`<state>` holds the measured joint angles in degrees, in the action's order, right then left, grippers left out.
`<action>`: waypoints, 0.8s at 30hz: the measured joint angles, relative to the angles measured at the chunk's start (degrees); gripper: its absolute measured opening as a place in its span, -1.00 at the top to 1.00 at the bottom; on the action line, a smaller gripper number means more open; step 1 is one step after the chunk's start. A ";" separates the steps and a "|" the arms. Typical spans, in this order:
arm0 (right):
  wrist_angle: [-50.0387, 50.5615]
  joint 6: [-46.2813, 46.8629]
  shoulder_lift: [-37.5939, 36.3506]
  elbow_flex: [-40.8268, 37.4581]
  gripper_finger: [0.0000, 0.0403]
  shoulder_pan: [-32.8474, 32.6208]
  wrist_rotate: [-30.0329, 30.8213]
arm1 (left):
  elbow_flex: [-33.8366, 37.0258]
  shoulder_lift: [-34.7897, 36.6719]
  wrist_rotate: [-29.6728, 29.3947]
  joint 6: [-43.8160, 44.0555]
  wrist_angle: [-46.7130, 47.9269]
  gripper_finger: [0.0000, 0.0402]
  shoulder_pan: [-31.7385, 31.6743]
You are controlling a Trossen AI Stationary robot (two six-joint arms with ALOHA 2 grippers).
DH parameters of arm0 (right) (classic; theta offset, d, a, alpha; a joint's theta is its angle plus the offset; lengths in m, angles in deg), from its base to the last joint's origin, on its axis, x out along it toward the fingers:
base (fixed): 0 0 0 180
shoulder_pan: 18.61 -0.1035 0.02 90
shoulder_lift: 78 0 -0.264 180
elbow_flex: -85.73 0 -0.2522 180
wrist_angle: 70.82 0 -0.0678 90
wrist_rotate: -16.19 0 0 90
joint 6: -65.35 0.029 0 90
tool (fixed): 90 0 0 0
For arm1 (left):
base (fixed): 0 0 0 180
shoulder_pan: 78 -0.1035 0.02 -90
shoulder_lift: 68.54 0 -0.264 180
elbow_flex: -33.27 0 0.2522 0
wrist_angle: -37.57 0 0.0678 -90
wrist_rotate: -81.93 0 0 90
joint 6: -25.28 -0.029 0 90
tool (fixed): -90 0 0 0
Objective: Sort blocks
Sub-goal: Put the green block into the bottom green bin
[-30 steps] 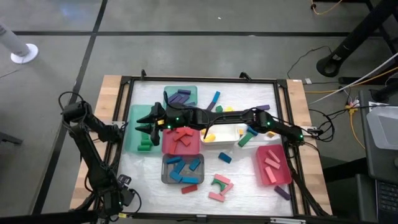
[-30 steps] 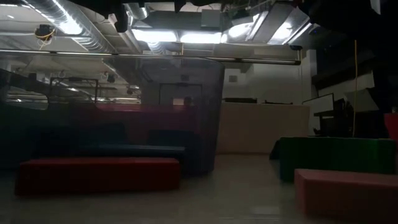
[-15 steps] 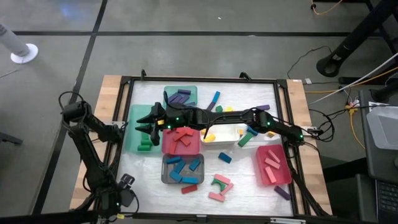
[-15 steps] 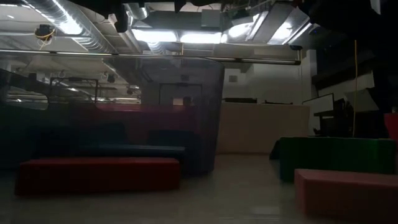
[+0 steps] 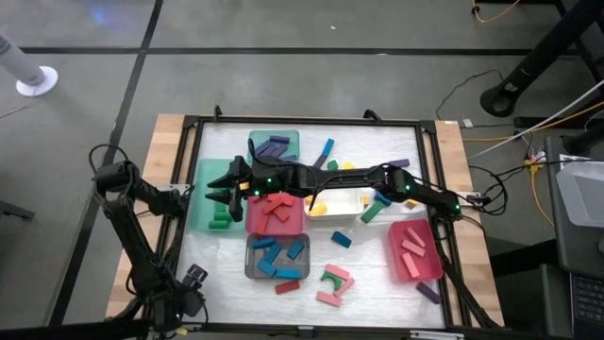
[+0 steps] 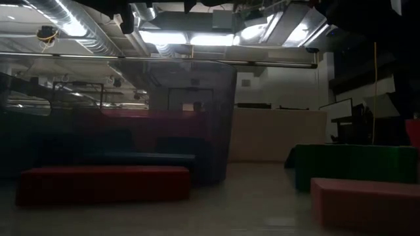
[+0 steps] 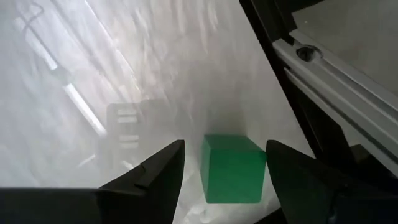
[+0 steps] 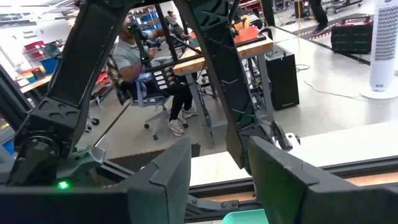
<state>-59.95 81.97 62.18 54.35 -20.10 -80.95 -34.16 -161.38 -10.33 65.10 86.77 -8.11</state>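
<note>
Left wrist view: the left gripper (image 7: 224,168) has fingers spread wide, a green block (image 7: 231,168) between them; right gripper (image 8: 219,165) fingers gape, empty.

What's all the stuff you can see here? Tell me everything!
table: one, white top with a black frame
green trays: two, green, left and far side
red tray: one, red, middle
grey tray: one, grey, near the red tray
white tray: one, white, middle
pink tray: one, pink, right
sorted blocks: many, purple, green, red, blue, yellow and pink, in the trays
loose blocks: several, mixed colours, on the table top
green cube: one, green, by the frame
people: more than one, seated and standing beyond the table
left pincer: open, either side of the green cube
right pincer: open, above the left green tray
</note>
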 joint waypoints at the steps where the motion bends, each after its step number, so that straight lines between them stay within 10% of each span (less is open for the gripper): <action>1: 0.00 0.00 0.00 0.00 0.19 0.00 0.00 | 0.00 -0.14 -0.01 -0.42 0.00 -0.07 0.08; 16: 0.00 -0.39 0.00 -0.02 0.19 0.02 0.00 | 0.09 -2.64 3.78 1.97 5.95 -0.04 0.33; 24: 0.12 -0.44 -0.32 0.00 0.19 0.02 0.00 | 0.04 -2.55 3.14 2.01 5.53 0.43 0.35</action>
<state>-59.84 81.53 61.87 54.35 -20.08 -80.95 -34.12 -163.93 -7.19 67.11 92.30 -7.76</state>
